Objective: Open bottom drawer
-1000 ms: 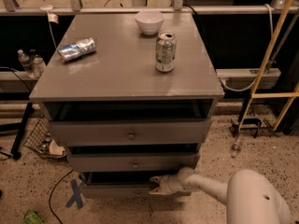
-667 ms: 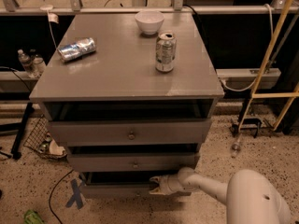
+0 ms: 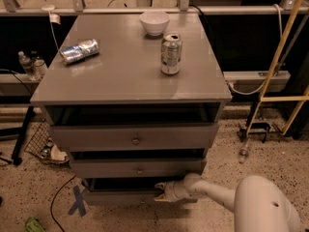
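The grey cabinet (image 3: 130, 88) has three flat-fronted drawers. The bottom drawer (image 3: 116, 196) is the lowest one, close to the floor, and its front stands a little forward under a dark gap. Its round knob is hidden. My gripper (image 3: 161, 191), on the white arm (image 3: 212, 192) reaching in from the lower right, is at the right half of that drawer's front, to the right of where the knob sits. The top drawer (image 3: 96, 138) and middle drawer (image 3: 106, 168) above each show a small knob.
On the cabinet top stand a white bowl (image 3: 154, 22), an upright soda can (image 3: 171, 53) and a crushed can (image 3: 79, 50) lying on its side. A wire basket (image 3: 46, 144) and a blue tape cross (image 3: 77, 200) are on the floor to the left. A yellow frame (image 3: 285, 81) stands to the right.
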`<state>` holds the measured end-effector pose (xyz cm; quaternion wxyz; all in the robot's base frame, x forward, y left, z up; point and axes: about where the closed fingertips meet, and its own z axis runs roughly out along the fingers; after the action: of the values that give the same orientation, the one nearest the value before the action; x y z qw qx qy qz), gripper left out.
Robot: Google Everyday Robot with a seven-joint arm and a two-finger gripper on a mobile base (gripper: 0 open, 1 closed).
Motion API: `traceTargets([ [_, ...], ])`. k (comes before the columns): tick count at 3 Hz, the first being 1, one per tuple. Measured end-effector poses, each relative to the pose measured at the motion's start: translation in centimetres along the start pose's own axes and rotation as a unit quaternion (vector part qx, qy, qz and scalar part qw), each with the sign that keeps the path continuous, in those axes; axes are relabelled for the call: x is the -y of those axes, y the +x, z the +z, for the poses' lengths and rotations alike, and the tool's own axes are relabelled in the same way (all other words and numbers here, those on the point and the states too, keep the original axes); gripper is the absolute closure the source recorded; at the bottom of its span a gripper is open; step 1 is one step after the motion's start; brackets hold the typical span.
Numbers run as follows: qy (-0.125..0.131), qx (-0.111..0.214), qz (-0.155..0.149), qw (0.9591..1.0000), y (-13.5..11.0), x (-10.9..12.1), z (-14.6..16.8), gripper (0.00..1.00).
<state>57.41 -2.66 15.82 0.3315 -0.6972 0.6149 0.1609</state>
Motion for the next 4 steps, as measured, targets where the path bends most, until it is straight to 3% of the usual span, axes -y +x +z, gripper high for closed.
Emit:
traceTargets([
  [3,0.0,-0.002,-0.001,1.0,-0.05,-0.1,0.13,0.12],
  [4,0.001,-0.009,-0.003,1.0,-0.18,-0.35,0.46,0.26],
])
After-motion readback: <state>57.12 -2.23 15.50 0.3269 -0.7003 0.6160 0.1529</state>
